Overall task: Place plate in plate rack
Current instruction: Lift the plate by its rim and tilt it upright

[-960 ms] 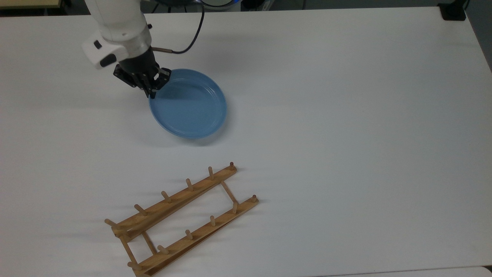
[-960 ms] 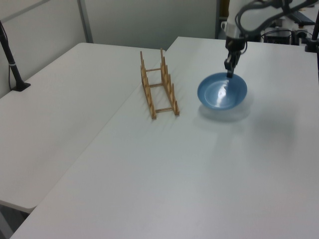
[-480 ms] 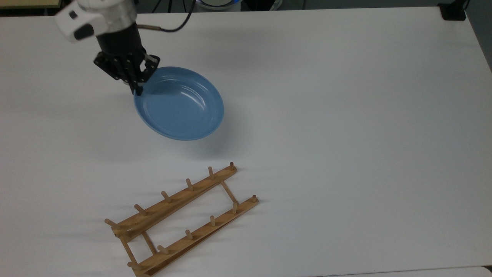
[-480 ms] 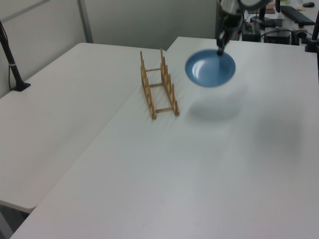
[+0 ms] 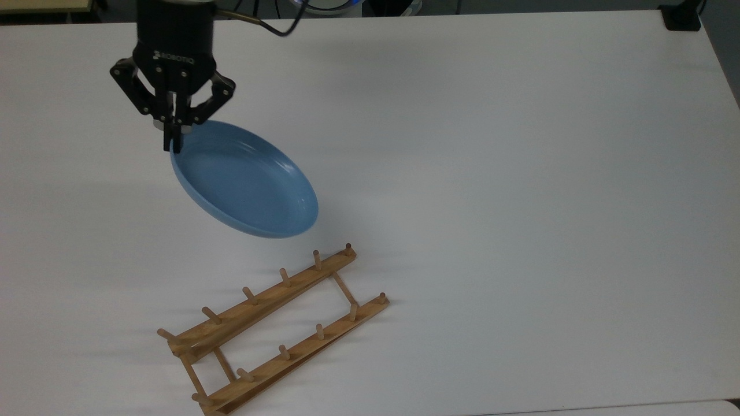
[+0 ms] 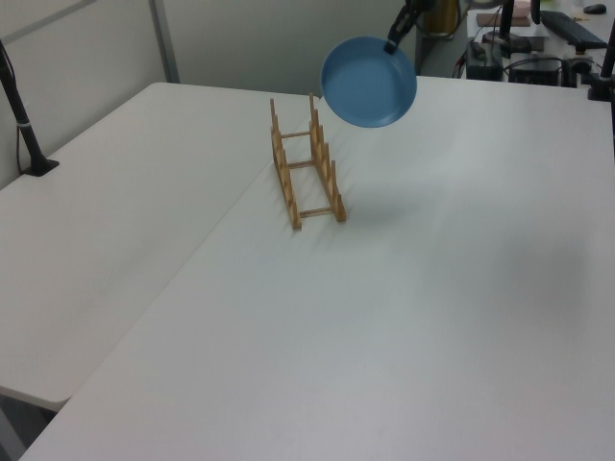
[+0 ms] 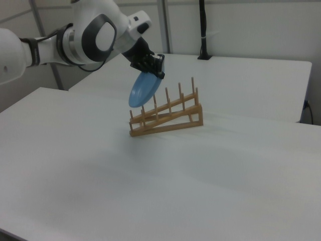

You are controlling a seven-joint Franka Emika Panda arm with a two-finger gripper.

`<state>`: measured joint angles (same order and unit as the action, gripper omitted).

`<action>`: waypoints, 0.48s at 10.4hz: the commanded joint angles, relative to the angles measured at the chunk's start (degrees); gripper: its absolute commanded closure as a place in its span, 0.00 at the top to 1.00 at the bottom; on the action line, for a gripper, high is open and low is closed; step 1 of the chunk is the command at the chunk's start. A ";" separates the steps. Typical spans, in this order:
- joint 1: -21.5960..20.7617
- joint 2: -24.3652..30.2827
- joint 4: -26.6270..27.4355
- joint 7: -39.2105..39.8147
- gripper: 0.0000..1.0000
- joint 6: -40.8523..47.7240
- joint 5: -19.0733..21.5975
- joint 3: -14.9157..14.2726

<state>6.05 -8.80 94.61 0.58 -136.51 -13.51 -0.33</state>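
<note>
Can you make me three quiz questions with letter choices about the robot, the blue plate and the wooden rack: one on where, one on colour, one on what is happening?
1. Where is the plate?
A. Lying flat on the table
B. Up in the air above the table
C. Standing in the rack

2. What colour is the plate rack?
A. Light brown
B. Red
C. Black

3. What is the gripper doing?
A. Hanging open with nothing in it
B. Pushing the rack
C. Pinching the plate's rim

Answers:
1. B, since in the left view the plate hangs tilted, clear of the table.
2. A, as the rails and pegs are light wood in every view.
3. C, because the fingers close on the plate's upper edge in the top view.
</note>
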 commanded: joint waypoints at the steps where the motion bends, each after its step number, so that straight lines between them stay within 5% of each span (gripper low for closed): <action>1: -5.51 -2.00 0.05 -16.16 0.00 -7.08 -22.18 -0.11; 5: -9.65 -6.65 0.05 -45.33 0.00 -8.51 -54.08 -0.02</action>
<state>-2.43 -13.18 94.75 -31.22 -143.32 -53.69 0.21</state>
